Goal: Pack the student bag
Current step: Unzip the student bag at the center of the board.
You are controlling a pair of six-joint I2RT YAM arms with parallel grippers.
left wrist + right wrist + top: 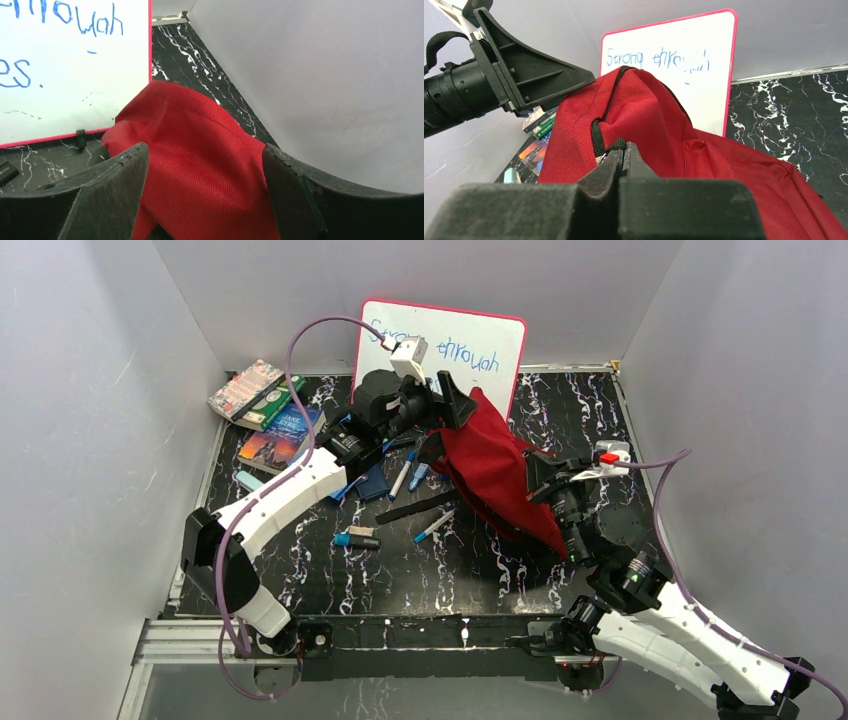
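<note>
Student bag (490, 465) slumps right of centre, toward the far edge, its top raised just in front of the whiteboard (445, 340). My right claw (624, 150): fingers pressed together, pinching the bag at its black zipper. My left claw (205, 150): fingers spread wide, red fabric bulging between them; cannot tell whether they press it. Books (262, 410) lie by the far left corner.

Red-framed whiteboard with blue handwriting (75, 70) runs off the left wrist view's top and left edges, so only word scraps show. From above, the left arm (300, 485) hides its lower corner. The lower front of the soft red fabric backpack (659, 115) sits behind the right gripper (623, 150). Stacked paperbacks (250, 395): top titles are too small to read.
</note>
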